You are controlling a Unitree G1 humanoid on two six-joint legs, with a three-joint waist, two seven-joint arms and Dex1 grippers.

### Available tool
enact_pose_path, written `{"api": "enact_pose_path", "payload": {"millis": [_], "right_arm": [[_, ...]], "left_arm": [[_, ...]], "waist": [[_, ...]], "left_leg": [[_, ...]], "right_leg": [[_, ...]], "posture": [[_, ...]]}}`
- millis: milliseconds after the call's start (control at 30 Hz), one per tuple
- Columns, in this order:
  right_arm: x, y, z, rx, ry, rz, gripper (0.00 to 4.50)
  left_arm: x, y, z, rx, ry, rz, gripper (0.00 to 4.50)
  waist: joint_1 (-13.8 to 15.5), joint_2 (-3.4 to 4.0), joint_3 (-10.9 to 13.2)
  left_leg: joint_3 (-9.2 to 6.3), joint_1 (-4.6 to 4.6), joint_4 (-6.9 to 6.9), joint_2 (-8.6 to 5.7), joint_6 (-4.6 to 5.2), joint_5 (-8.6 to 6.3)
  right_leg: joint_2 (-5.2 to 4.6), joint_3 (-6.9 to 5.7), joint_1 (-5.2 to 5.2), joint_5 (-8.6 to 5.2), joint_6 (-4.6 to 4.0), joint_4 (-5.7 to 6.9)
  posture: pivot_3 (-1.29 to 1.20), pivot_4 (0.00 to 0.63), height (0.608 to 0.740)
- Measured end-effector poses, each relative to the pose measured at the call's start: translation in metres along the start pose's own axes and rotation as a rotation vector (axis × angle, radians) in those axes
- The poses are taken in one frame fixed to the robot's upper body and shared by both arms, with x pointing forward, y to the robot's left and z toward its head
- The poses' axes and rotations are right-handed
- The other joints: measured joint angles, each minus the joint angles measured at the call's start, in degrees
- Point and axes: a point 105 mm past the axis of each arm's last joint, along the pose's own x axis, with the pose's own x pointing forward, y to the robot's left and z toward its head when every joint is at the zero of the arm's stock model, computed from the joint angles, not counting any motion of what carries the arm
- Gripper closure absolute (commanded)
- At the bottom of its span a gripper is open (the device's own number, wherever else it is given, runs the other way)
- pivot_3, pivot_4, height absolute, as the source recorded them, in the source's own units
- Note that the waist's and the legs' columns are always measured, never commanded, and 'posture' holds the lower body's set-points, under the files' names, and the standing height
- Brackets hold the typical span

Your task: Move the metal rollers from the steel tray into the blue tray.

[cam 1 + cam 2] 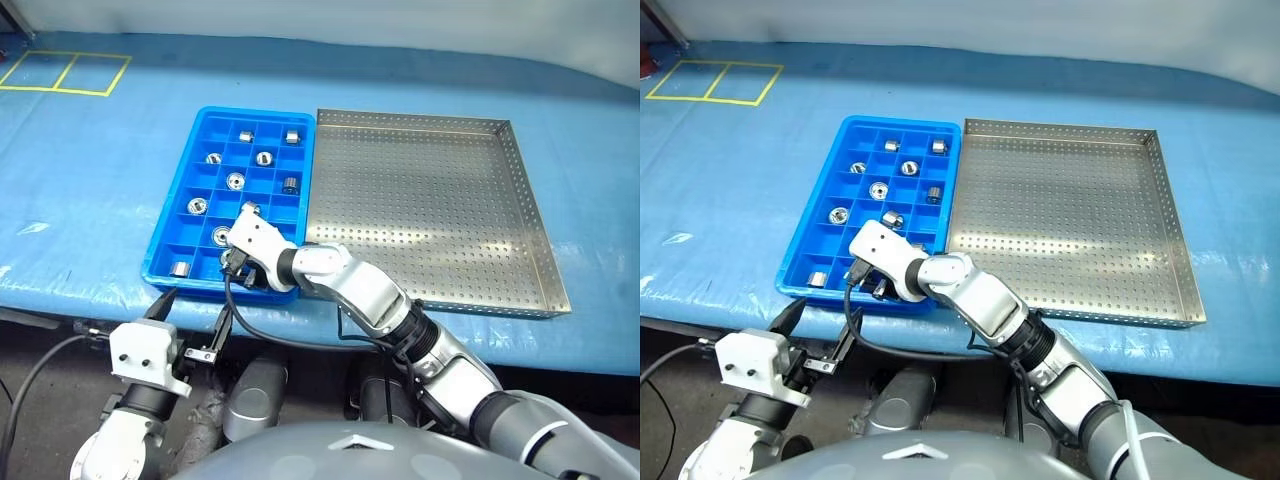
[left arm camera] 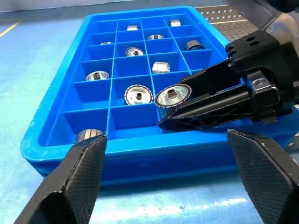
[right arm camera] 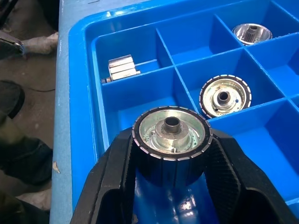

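Observation:
The blue tray (image 1: 163, 268) lies on the table with the steel tray (image 1: 430, 200) touching its right side; the steel tray's perforated floor is bare. Several metal rollers (image 1: 236, 181) sit one to a compartment in the blue tray. My right gripper (image 3: 172, 140) is shut on one metal roller (image 3: 172, 133), held just above the near row of compartments, next to a compartment with a roller (image 3: 225, 96) lying in it. In the left wrist view the held roller (image 2: 174, 95) hangs over the tray's near middle. My left gripper (image 1: 195, 312) stands open and empty above the table's front edge, in front of the blue tray.
A blue cover (image 1: 80, 190) spreads over the table. Yellow tape squares (image 1: 65, 72) mark its far left corner. A black cable (image 1: 290, 340) loops from the right wrist down past the table's front edge.

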Motion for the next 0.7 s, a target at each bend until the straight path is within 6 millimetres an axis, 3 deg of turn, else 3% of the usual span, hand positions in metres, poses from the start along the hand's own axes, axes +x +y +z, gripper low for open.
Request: {"api": "enact_pose_path", "payload": {"millis": [200, 300, 467, 700], "right_arm": [[-0.01, -0.015, -0.003, 0.054, -0.001, -0.032, 0.18], [-0.023, -0.016, 0.004, 0.133, -0.052, -0.006, 0.18], [-0.057, -0.027, 0.031, 0.157, -0.214, -0.02, 0.18], [-0.084, -0.054, 0.013, 0.132, -0.232, -0.193, 0.18]], "left_arm": [[0.006, -0.006, 0.007, 0.005, -0.041, -0.05, 0.0], [0.012, -0.009, 0.015, -0.01, -0.085, -0.094, 0.0], [0.027, -0.012, 0.034, -0.04, -0.174, -0.175, 0.0], [0.064, -0.005, 0.059, 0.003, -0.253, -0.187, 0.0]], "waist": [[0.8, 0.0, 0.0], [1.0, 0.0, 0.0], [0.9, 0.01, 0.0], [-1.6, 0.01, 0.0]], "left_leg": [[0.0, -0.02, 0.0, 0.0, -0.01, -0.01], [-0.01, -0.06, 0.0, 0.01, -0.01, -0.02], [-0.03, -0.05, 0.05, 0.01, -0.01, -0.01], [0.0, 0.0, 0.13, 0.0, -0.05, 0.01]], "right_leg": [[0.0, -0.02, -0.01, 0.0, 0.01, -0.02], [0.01, -0.04, -0.03, 0.0, 0.01, -0.03], [0.01, -0.09, 0.01, 0.01, 0.02, -0.04], [0.02, -0.08, 0.1, 0.21, 0.35, 0.0]], "posture": [[0.38, 0.15, 0.74], [0.35, 0.15, 0.74], [0.28, 0.15, 0.74], [0.15, 0.15, 0.74]]}}
